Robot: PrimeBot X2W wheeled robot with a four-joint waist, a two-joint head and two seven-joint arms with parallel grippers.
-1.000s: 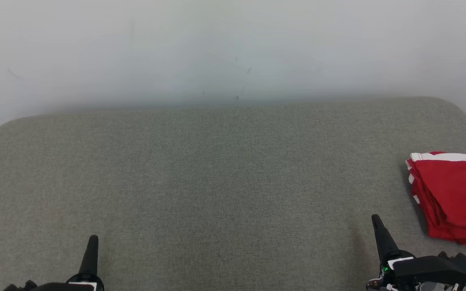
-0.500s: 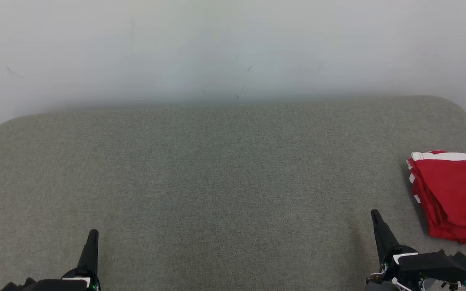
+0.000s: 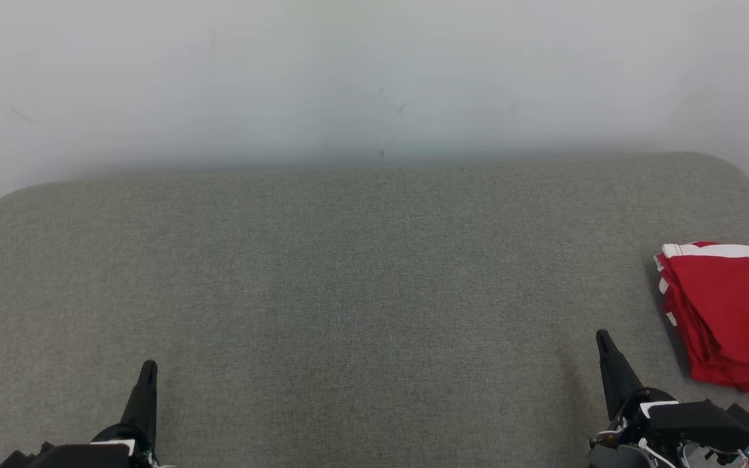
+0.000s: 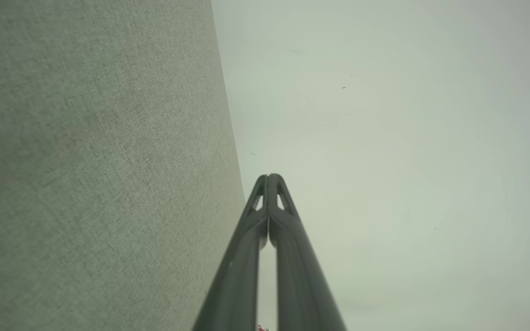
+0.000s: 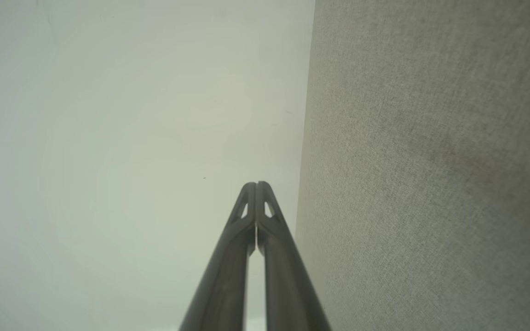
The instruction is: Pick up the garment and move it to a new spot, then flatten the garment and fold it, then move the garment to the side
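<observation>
Left tool [image 3: 147,372]: closed, its two dark fingers pressed together to one point, and it holds nothing. It stands at the lower left of the head view, over the grey fabric surface [image 3: 348,279], pointing toward the wall [image 3: 348,78].
Right tool [image 3: 603,341]: also closed, fingers together, empty. It is at the lower right of the head view and leans a little to the left.
Garment [image 3: 729,312]: red with white stripes at the edges, folded into a thick pile. It lies at the right end of the surface, partly cut by the border of the head view. It is near the right tool, on its right side and a bit further back, not touching it.
Surface: grey woven fabric with rounded far corners.
Wall: pale, with a few small dark marks, directly behind the surface.
Wrist views: each shows its own fingers closed tip to tip, with grey fabric on one side and pale wall on the other.
</observation>
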